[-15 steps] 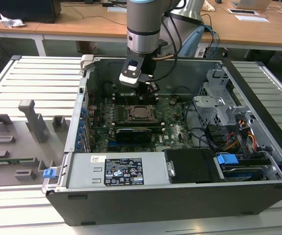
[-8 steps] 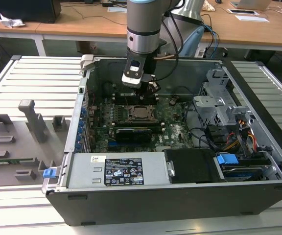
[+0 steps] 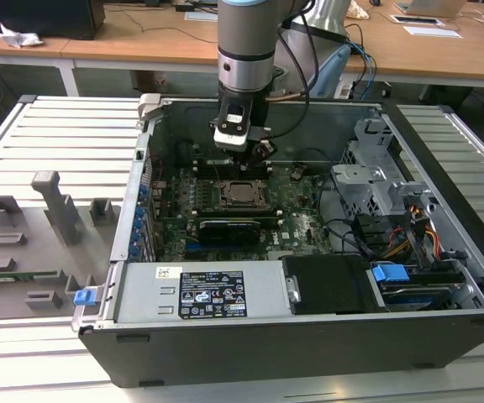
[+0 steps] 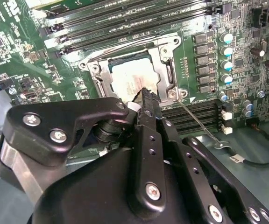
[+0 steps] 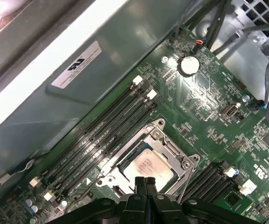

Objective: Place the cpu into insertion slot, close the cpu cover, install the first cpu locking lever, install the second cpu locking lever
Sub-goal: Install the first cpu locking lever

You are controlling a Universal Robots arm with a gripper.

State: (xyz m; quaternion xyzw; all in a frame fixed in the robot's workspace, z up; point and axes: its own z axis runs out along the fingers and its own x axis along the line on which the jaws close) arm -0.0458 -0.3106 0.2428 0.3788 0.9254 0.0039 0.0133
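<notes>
The cpu (image 5: pixel 148 165), a pale silver square, lies in the insertion slot (image 3: pixel 244 193) on the green board. The silver cpu cover (image 5: pixel 172 145) frames it and lies flat around the chip (image 4: pixel 127 79). My gripper (image 5: pixel 145 183) hovers just above the socket's edge with its black fingers pressed together and nothing between them; its tip (image 4: pixel 146 94) sits over the cover's rim (image 4: pixel 166 70). A thin metal locking lever (image 4: pixel 200 122) runs from the socket's corner out across the black memory slots, its hooked end away from the socket.
The board sits deep inside an open computer case (image 3: pixel 133 218). Long black memory slots (image 5: pixel 102 135) flank the socket. A drive cage with cables (image 3: pixel 393 210) stands at the exterior view's right. A grey fixture tray (image 3: pixel 32 243) lies outside the case at that view's left.
</notes>
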